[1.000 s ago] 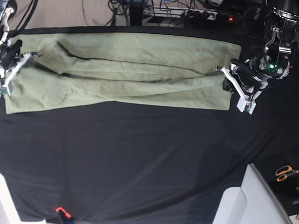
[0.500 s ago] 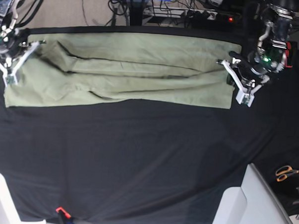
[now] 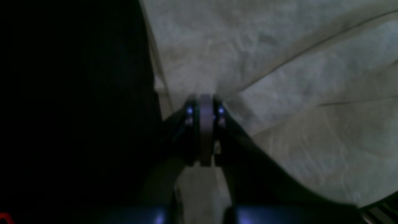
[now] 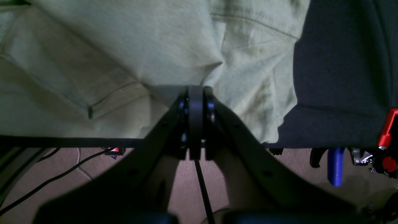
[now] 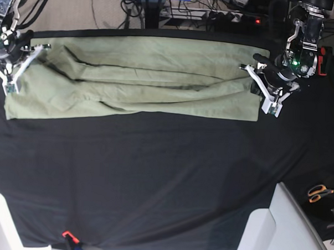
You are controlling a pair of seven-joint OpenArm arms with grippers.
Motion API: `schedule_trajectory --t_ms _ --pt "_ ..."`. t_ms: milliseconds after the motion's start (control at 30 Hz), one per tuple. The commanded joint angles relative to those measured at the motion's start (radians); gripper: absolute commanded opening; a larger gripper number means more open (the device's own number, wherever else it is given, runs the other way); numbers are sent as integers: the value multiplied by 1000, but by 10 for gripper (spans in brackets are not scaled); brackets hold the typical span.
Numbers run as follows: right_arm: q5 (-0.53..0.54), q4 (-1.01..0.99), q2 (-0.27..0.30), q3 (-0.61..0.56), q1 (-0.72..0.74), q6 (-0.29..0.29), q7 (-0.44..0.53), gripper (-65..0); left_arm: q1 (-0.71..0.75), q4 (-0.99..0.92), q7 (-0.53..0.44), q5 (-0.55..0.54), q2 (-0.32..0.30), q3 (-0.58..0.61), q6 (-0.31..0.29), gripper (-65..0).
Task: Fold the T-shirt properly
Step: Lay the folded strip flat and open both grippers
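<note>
Shirt [image 5: 151, 96] lies as a long folded strip across the far side of the cloth [image 5: 136, 184]. Left claw [image 5: 257, 84] and right claw [image 5: 22, 69], one per end, both have jaws together; whether fabric is pinched, cannot tell. Placement presumably keeps the strip taut.

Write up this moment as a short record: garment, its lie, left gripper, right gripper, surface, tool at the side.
garment: pale sage-green T-shirt
lie: long, wide band with uneven folds and creases
left gripper: shut, at the band's end
right gripper: shut, at the opposite end
surface: black table cloth
tool at side: orange-handled scissors, on the left arm's side
</note>
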Motion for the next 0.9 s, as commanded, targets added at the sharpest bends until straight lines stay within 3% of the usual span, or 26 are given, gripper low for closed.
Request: schedule_trajectory --t_ms 0,267,333,433,567,700,867 --pt "-1 -3 11 4 6 -3 5 -650 -3 19 -17 0 -13 -1 -1 -650" --pt "-1 -41 12 5 7 -3 7 -623 12 19 -15 2 -17 -8 -1 -650" --pt "-1 -34 12 5 7 -5 7 -554 12 18 -15 2 -17 -8 0 -650" --pt "-1 -32 12 10 7 -5 7 -399 12 19 -13 2 -17 -8 2 -650" --pt "-1 35 -14 99 10 -6 14 -243 12 19 -13 2 -14 -8 2 -650" --pt "5 104 -23 176 75 -9 19 -236 24 21 -13 2 -13 -8 2 -650" --pt "0 -26 9 171 210 112 122 -254 27 21 -13 2 -11 -3 3 -650"
